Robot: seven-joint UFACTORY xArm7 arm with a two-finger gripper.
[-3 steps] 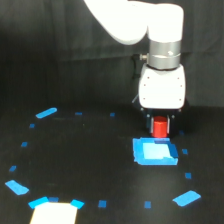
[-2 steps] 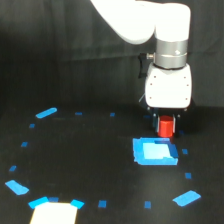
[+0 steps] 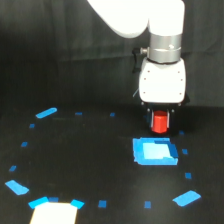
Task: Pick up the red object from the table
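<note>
Toward the far right of the flat black table [image 3: 90, 165], w/ its scatter of small blue tape marks, the white boxy gripper [image 3: 160, 123] hangs off the xArm's silver wrist. Between its dark fingers sits the small red-orange block [image 3: 160, 122], i.e. the red object. The fingers look closed on it from both sides, and it appears to be clear of the surface, just beyond the far edge of the large blue square tape patch [image 3: 155, 152]. Whether any gap to the table exists is hard to judge from this one angle.

Risks from here, as I read them:
- Grip looks shallow; nearly the whole block shows below the gripper body, so contact area is unclear. A smooth, short, flat-sided piece could slip or rotate out if the arm accelerates hard.
- If it drops it'll prob. tumble, being a block, poss. toward the near edge or off the right side.
- Squeeze off-centre → piece tilts, then pops out.
</note>
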